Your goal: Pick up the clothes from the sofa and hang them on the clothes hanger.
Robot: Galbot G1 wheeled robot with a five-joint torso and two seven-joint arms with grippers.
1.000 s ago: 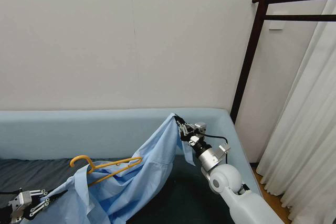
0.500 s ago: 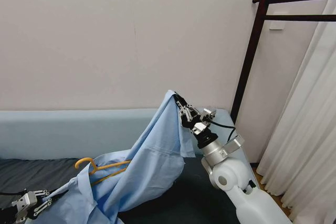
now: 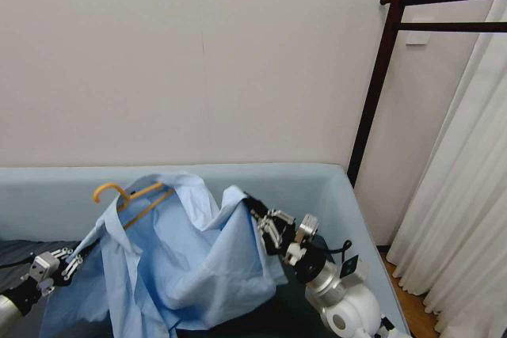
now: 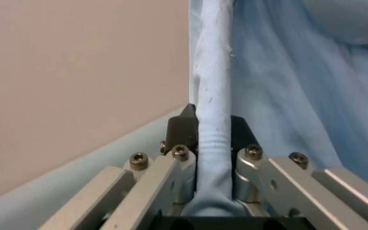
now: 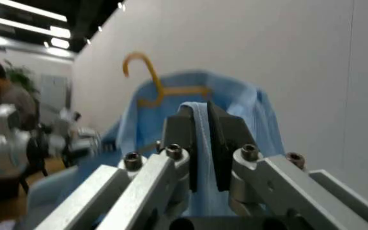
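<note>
Sofa [image 3: 47, 195]: pale blue back and arm run across the lower head view, with a dark seat below. A dark wooden rack [image 3: 372, 100] stands just beyond its right end, with its rail high up, well apart from the load.

Shirt [image 3: 198, 267]: light blue and held up off the seat, spread between my two arms in front of the sofa back. It hangs in loose folds with its lower hem trailing low. I judge it light, fully limp and somewhat slippery. It has no stiffness of its own and will sag wherever it is unsupported.

Hanger [image 3: 142, 195]: orange and seated inside the collar and shoulders, hook standing clear above the cloth. It is the only rigid part. I judge the load is best controlled at seams or rolled edges near the shoulders, keeping the hook free. A tilt could let the cloth slide off one hanger arm.

Right gripper [image 3: 257, 213]: raised at mid-frame. The wrist view shows its jaws clamped on a thin fold of the shirt's edge.

Left gripper [image 3: 74, 256]: low at the left. Its jaws are pinched on a rolled band of the fabric, which rises taut from the grip.
</note>
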